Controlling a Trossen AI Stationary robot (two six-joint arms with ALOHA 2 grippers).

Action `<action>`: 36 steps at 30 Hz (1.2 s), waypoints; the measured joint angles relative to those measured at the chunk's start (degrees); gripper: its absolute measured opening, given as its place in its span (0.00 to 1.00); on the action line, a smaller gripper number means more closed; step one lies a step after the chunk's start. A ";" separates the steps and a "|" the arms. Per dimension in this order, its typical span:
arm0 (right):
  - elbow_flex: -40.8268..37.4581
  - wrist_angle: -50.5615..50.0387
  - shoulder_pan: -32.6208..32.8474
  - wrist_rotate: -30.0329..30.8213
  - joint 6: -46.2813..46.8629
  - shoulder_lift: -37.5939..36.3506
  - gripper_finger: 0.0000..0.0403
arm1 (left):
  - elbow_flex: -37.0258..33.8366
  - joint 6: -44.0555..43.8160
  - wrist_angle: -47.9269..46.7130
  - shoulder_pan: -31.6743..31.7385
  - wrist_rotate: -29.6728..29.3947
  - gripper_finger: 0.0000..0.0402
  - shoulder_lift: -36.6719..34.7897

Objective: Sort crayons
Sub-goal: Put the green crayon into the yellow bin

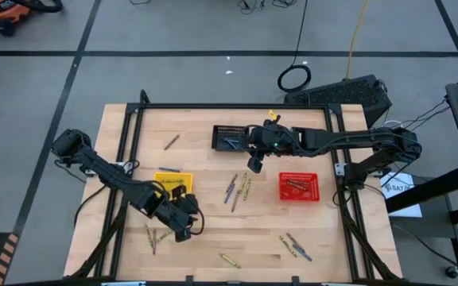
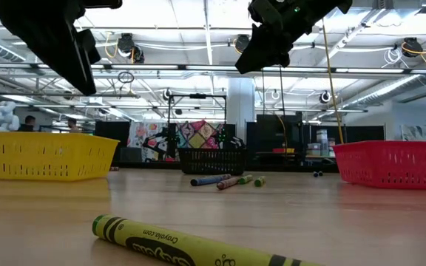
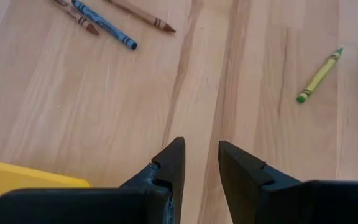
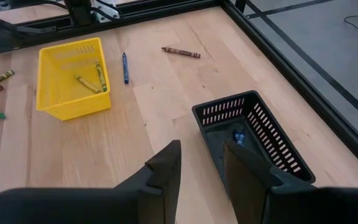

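Crayons lie scattered on the wooden table: a small group at the middle, others near the front, and one yellow crayon close to the low camera. My left gripper hovers open above the table by the yellow basket, with nothing between its fingers. A blue crayon and a yellow-green one lie ahead of it. My right gripper hangs open and empty above the table next to the black basket.
A red basket with crayons in it stands at the right. The yellow basket holds a few crayons, and a blue crayon lies beside it. A black metal frame runs around the table.
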 joint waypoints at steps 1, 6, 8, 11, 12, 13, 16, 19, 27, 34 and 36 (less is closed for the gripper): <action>0.00 -0.02 0.01 0.00 0.24 0.00 0.26 | 0.01 0.02 0.50 0.00 0.01 0.24 0.00; 0.00 -0.02 0.00 0.00 1.92 0.00 0.26 | 0.01 0.08 2.38 0.74 -2.74 0.24 0.00; 0.00 -0.02 0.01 0.00 1.92 0.00 0.26 | 0.01 0.06 2.20 1.21 -5.85 0.24 0.00; 0.00 -0.02 0.01 0.00 1.90 0.00 0.26 | 0.01 -0.33 2.30 1.95 -7.51 0.24 0.00; 0.00 -0.02 -0.01 0.00 1.88 0.00 0.26 | 0.01 -0.47 2.28 2.19 -7.68 0.24 0.00; 0.01 -0.02 0.00 0.00 1.86 0.00 0.26 | 0.01 -1.23 2.23 2.30 -7.69 0.24 0.00; 0.00 -0.02 -0.01 0.00 1.80 0.00 0.26 | 0.01 -5.53 2.22 2.51 -7.67 0.24 0.00; 0.00 -0.02 0.01 0.00 1.74 0.00 0.26 | 0.01 -5.90 1.72 2.51 -7.68 0.24 0.00; 0.00 -0.02 0.01 0.00 1.70 0.00 0.26 | 0.00 -6.79 4.96 2.67 -9.84 0.24 0.00; 0.01 -0.02 0.00 0.00 1.70 0.01 0.26 | -0.01 -1.75 4.31 2.96 -10.39 0.24 0.00; 0.00 -0.01 0.00 0.00 1.70 0.00 0.26 | -0.01 -1.84 4.33 3.61 -10.54 0.24 0.00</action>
